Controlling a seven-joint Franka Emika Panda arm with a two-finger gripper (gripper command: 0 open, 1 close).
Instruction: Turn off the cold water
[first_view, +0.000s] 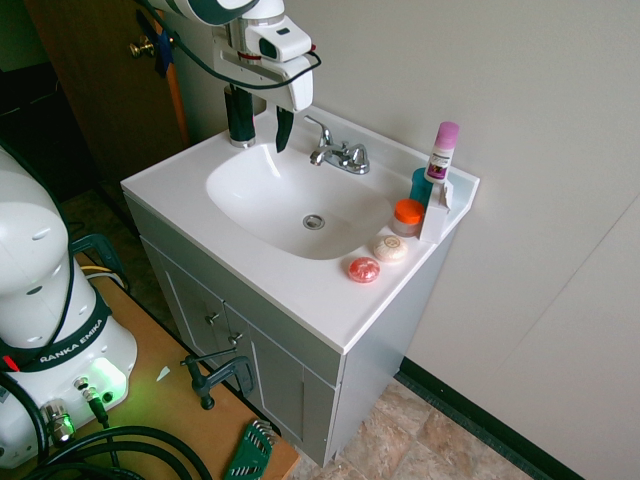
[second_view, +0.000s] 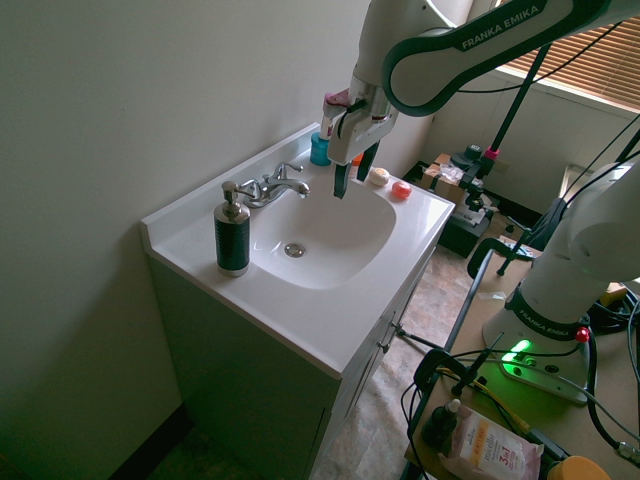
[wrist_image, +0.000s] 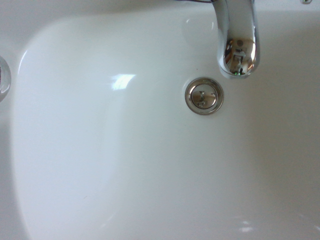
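Note:
A chrome faucet (first_view: 340, 155) (second_view: 275, 185) with two lever handles stands at the back of the white sink (first_view: 250, 190) (second_view: 340, 245). One handle (first_view: 319, 128) sticks up toward the wall, and the other (first_view: 358, 152) lies lower. No marking shows which one is for cold water. In the wrist view the spout (wrist_image: 239, 45) hangs over the drain (wrist_image: 204, 96), and I see no water stream. My gripper (first_view: 262, 118) (second_view: 353, 172) hovers open over the basin, apart from the faucet and holding nothing.
A dark soap dispenser (second_view: 232, 235) (first_view: 240, 125) stands on the counter corner near the gripper. At the other end are a pink-capped bottle (first_view: 442, 150), a teal cup (first_view: 421, 186), an orange-lidded jar (first_view: 407, 214) and two round soaps (first_view: 364, 269). The wall runs behind the faucet.

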